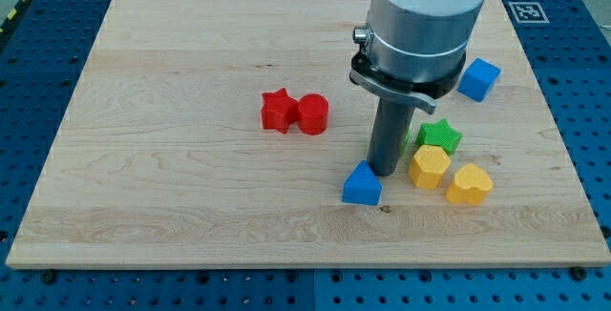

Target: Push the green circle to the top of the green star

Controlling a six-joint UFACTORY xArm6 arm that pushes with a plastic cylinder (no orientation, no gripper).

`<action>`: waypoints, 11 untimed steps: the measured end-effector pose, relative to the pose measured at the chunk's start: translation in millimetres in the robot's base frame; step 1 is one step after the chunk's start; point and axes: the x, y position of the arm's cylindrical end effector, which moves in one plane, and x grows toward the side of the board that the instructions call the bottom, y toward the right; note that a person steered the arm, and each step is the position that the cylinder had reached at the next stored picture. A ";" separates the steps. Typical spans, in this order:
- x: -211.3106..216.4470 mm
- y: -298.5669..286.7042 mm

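The green star (439,136) lies right of the board's middle. My tip (385,173) rests on the board just left of the star, touching or nearly touching the top of the blue triangle (362,185). Only a sliver of the green circle shows, between the rod and the star. The rod and the arm's wide body hide the board just left of and above the star.
A yellow hexagon (430,167) sits right below the green star, with a yellow heart (469,185) to its right. A blue cube (479,79) lies at the upper right. A red star (278,111) and a red circle (312,114) touch each other left of the middle.
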 end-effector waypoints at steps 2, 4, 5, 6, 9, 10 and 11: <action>-1.8 12.4; -9.9 -11.1; -24.3 -32.6; -29.2 -36.5; -28.9 40.1; -28.8 58.5; -28.4 54.4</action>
